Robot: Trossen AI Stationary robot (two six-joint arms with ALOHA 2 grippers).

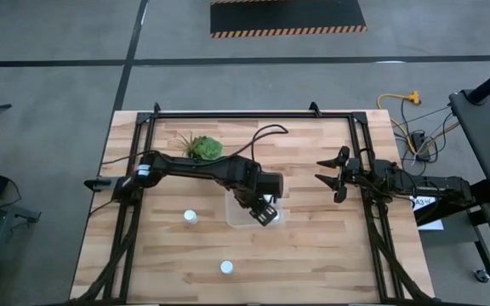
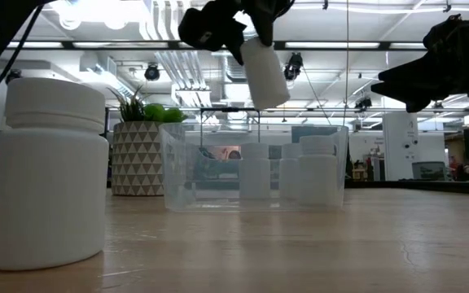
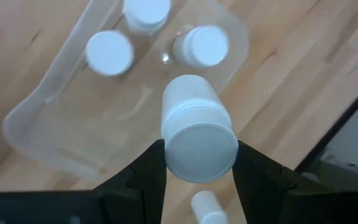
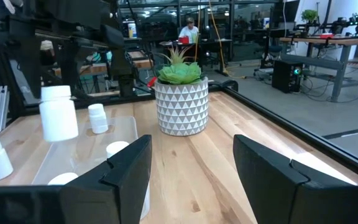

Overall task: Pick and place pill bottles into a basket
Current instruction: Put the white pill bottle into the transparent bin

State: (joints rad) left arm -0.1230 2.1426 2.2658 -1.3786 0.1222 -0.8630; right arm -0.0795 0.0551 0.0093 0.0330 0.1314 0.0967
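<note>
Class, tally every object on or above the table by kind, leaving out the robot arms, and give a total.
pill bottles: 6 (3 in the basket, 1 in the left pincer, 2 on the table)
basket: 1
potted plant: 1
Total: 8

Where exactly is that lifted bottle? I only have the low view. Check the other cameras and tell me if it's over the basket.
Observer: Yes. The left wrist view shows the left claw gripping the bottle directly above the basket, over its bare floor.
Operator: Count what's left on the table.
Observer: Two bottles in the high view: one beside the basket, one farther off, toward the edge opposite the plant.
Operator: Report the right claw.
Observer: The right claw is open, empty, over the table at its right side, apart from the basket.
</note>
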